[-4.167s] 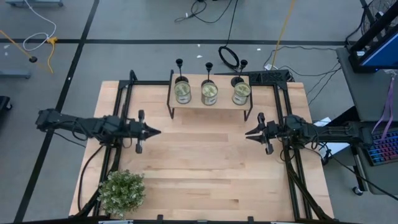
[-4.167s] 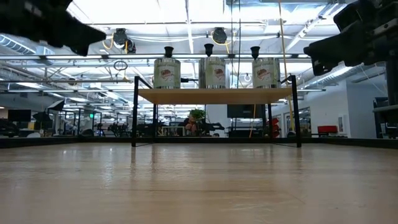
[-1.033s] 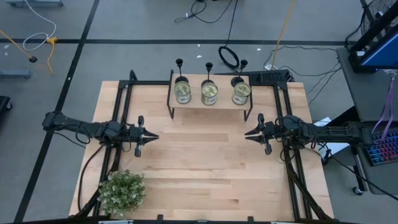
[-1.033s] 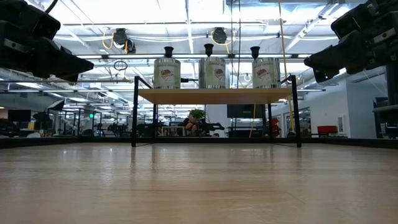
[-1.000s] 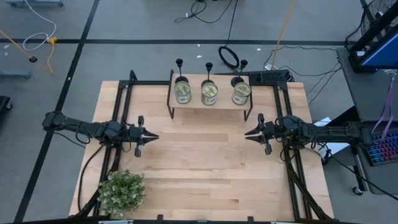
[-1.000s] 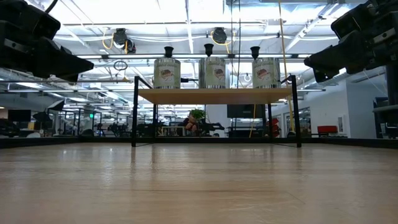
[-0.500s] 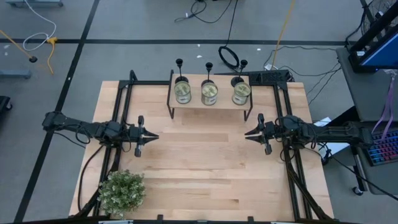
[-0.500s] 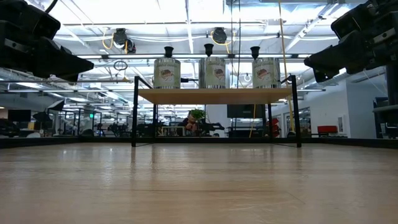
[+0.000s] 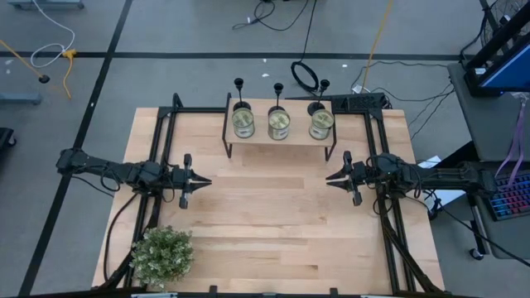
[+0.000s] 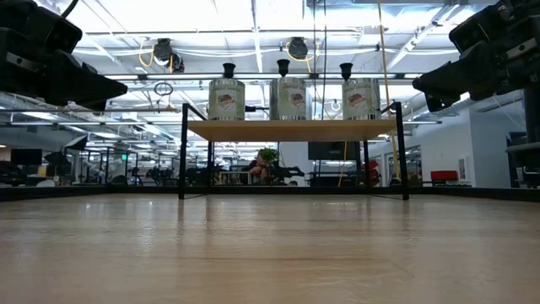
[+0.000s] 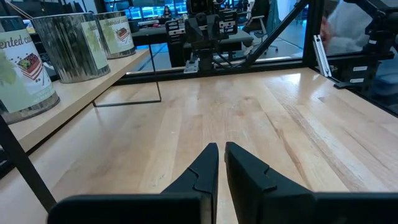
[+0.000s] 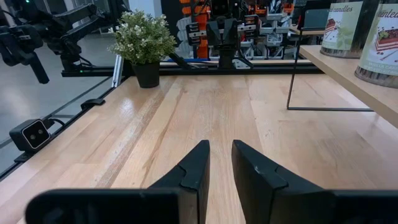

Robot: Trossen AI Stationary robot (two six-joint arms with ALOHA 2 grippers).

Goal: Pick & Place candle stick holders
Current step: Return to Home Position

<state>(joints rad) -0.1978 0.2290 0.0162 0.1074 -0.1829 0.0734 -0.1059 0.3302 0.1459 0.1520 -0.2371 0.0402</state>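
Observation:
Three black candle stick holders [image 9: 238, 93] [image 9: 278, 95] [image 9: 323, 93] stand upright on a small wooden shelf [image 9: 262, 137] at the table's far side. Their round bases rest on the board just behind three tins [image 9: 280, 124]. In the low view only their cups [image 10: 283, 67] show above the tins. My left gripper [image 9: 207, 178] hovers over the table's left middle, pointing right. My right gripper [image 9: 328, 177] hovers over the right middle, pointing left. Both are empty, with only a narrow slit between the fingers [image 11: 221, 163] [image 12: 221, 158].
A potted plant [image 9: 162, 255] stands at the table's near left corner. The shelf has thin black wire legs [image 10: 182, 152]. Black frame rails [image 9: 157, 149] run along the table's left and right sides. Bare wood [image 9: 265, 207] lies between the two grippers.

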